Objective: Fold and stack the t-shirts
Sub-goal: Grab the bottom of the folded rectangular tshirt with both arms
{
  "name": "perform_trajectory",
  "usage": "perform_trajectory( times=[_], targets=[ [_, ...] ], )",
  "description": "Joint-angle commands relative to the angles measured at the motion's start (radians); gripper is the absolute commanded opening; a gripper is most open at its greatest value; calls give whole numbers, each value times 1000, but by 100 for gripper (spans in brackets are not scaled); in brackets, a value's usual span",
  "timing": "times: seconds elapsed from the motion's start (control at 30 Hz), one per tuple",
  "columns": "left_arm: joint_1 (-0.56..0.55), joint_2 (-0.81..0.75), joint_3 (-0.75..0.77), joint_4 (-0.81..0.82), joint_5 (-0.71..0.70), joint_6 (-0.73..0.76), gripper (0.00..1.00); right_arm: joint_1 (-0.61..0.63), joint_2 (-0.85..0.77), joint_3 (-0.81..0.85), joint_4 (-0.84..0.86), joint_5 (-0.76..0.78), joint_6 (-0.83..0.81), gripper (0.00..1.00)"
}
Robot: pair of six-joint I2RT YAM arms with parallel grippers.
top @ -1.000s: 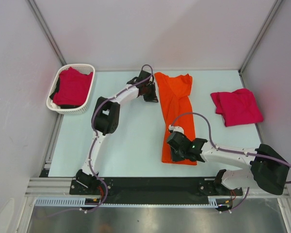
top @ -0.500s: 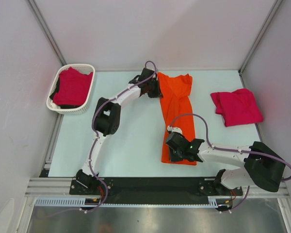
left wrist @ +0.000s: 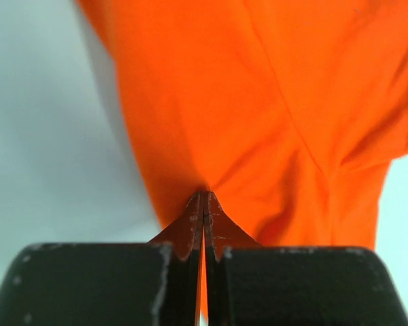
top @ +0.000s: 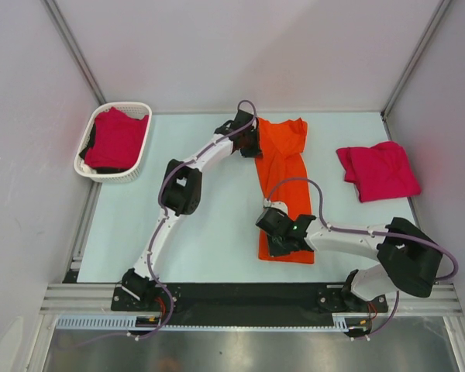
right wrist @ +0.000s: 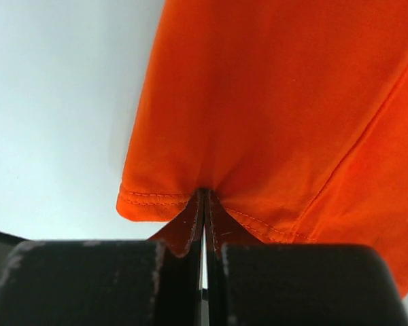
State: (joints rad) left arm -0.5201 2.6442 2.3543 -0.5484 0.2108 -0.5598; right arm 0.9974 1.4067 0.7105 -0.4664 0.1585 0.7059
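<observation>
Pale table (top: pixel 209 225) | orange t-shirt (top: pixel 285 174) lying lengthwise | left gripper (top: pixel 250 145) pinches its left edge, right gripper (top: pixel 277 244) its near hem | likely ready to fold it.

Bright orange cloth t-shirt (top: pixel 284 159): plain, hem stitching in matching orange. Crimson-pink folded cloth t-shirt (top: pixel 378 170) and crimson-pink basketed t-shirt (top: pixel 115 139): both plain. White plastic lattice basket (top: pixel 124 105). Pale mint tabletop (top: pixel 209 225). My left gripper (left wrist: pixel 204 195) and my right gripper (right wrist: pixel 204 192): black.
</observation>
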Motion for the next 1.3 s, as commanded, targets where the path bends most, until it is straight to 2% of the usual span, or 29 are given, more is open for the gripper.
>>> perform_trajectory(
  times=[0.0, 0.13, 0.33, 0.67, 0.87, 1.07, 1.1, 1.17, 1.2, 1.23, 1.27],
  targets=[
    [20, -49, 22, -142, -208, 23, 0, 4, 84, 35, -224, 98, 82, 0],
    [34, -43, 45, -148, -252, 46, 0, 38, 121, 32, -288, 128, 153, 0],
    [45, 2, 91, -134, -220, 67, 0, 81, 141, 6, -345, 125, 219, 0],
    [45, 10, 83, -116, -180, 81, 0, 129, 95, -62, -440, 76, 280, 0],
    [45, -52, 7, -116, -191, 109, 0, 164, 48, -66, -492, 26, 311, 0],
    [46, -160, -183, -87, -173, 110, 0, 208, 31, -42, -526, 36, 326, 0],
    [43, -203, -252, -76, -168, 112, 0, 231, 22, -16, -534, 50, 323, 0],
    [43, -259, -332, -27, -165, 118, 4, 259, -26, 16, -525, 103, 304, 3],
    [43, -283, -407, -10, -168, 118, 9, 270, -47, 38, -519, 122, 294, 4],
    [42, -340, -443, 20, -175, 118, 13, 280, -111, 70, -511, 143, 291, 13],
    [43, -367, -478, 37, -180, 115, 17, 282, -144, 85, -473, 168, 262, 32]
  ],
)
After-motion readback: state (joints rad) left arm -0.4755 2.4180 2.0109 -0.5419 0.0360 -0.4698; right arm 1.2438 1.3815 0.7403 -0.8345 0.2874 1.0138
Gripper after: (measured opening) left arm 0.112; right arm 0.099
